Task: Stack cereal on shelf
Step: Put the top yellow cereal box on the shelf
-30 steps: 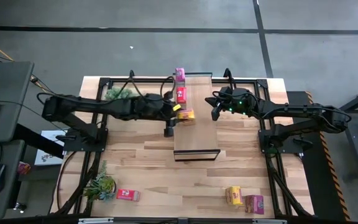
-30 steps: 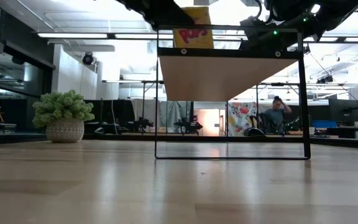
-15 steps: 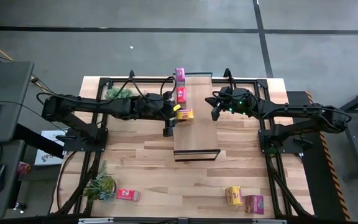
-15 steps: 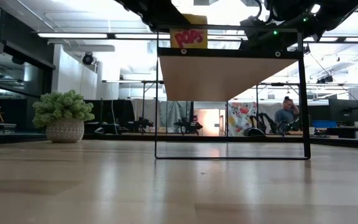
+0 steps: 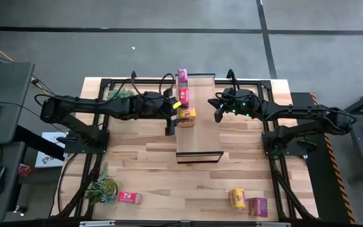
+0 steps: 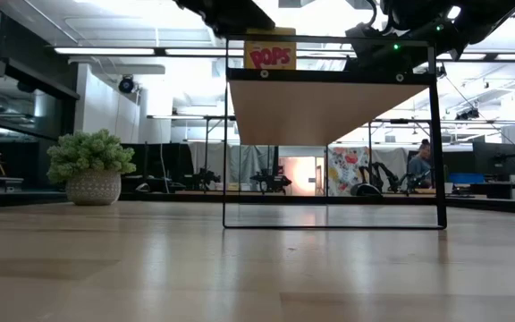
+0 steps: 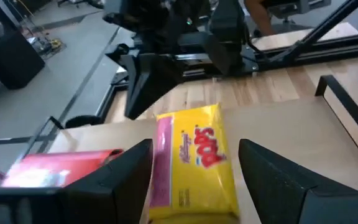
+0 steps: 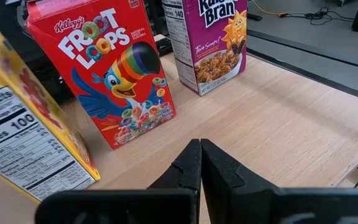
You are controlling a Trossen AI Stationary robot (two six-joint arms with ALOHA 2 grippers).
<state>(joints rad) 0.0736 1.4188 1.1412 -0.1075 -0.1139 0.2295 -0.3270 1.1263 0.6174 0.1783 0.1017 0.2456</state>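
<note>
- Three cereal boxes stand on the shelf (image 5: 198, 135): a purple box (image 5: 182, 77) at the far end, a red box (image 5: 183, 96) beside it, then a yellow box (image 5: 186, 115), which the low view shows upright.
- The left claw (image 5: 172, 113) sits just beside the yellow box, fingers spread and apart from it, so I'd judge that box placed.
- The right claw (image 5: 218, 115) waits at the shelf's other side, fingers pressed together.
- Three boxes are left on the counter (image 5: 169, 170): another red box (image 5: 130, 197), another yellow box (image 5: 237, 198) and another purple box (image 5: 257, 206). About half done.
</note>
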